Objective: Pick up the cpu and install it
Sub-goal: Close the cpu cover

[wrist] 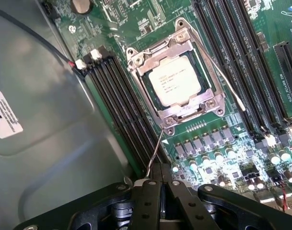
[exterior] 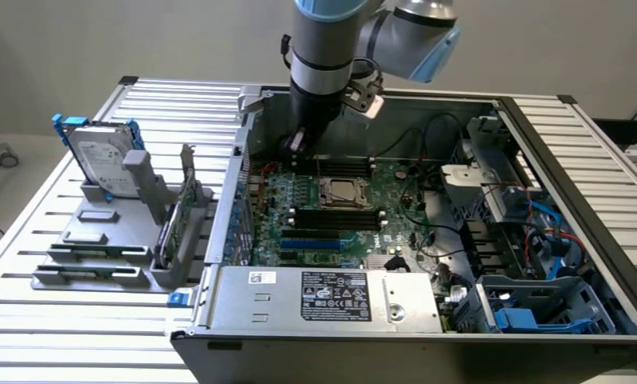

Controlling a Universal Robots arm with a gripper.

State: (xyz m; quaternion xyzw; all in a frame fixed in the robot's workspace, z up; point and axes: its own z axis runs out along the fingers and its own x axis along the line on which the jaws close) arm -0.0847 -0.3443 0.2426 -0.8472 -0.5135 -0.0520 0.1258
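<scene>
cpu (wrist: pixel 174 84) in socket (wrist: pixel 136 58) | thin, light, stiff, slick lid, fragile; hold opposite edges | pincer (wrist: pixel 161 170) pressed together, 11 o'clock of cpu in exterior view

We're looking at one cpu (wrist: pixel 174 84) and one socket (wrist: pixel 211 103) here. We're also counting one hard drive (exterior: pixel 97 156), one computer case (exterior: pixel 545 138), one power supply (exterior: pixel 330 300) and one robot arm (exterior: pixel 324 56).
</scene>
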